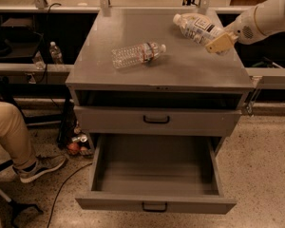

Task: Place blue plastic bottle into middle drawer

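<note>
The blue plastic bottle (195,27), stout with a white cap and a big white label, is held tilted in the air above the cabinet top's back right, cap pointing left. My gripper (217,42) is shut on the bottle's base end, its tan fingers (219,43) around it, the white arm reaching in from the right. The middle drawer (156,204), the lowest grey tray with a small black handle, is pulled out open and holds nothing. It lies well below and in front of the bottle.
A slim clear ribbed water bottle (137,54) lies on the grey cabinet top (133,72). The drawer above (156,119) is shut. A seated person's leg and shoe (23,148) are at left. Cans and a cable (76,144) lie on the floor beside the cabinet.
</note>
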Robot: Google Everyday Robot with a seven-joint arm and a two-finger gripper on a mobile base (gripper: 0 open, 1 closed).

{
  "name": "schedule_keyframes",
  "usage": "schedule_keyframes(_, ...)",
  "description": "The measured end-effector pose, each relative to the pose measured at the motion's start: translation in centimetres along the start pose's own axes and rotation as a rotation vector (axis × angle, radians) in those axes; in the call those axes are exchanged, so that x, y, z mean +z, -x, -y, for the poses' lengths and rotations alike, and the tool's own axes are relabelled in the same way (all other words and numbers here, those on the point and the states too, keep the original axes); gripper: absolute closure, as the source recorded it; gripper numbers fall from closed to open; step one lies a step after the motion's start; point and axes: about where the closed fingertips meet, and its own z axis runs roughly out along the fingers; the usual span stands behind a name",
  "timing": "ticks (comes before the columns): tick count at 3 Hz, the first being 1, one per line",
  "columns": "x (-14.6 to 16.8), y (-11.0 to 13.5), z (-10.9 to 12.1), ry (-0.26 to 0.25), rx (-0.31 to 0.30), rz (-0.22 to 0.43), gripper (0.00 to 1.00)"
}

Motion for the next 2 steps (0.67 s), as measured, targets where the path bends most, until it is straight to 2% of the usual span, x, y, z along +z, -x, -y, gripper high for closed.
schedule_keyframes(1,-2.4,0.0,-3.2,0.121,-0.063,-0.009,1.00)
schedule_keyframes(2,-2.4,-0.8,-4.4,0.172,-0.069,-0.036,1.00)
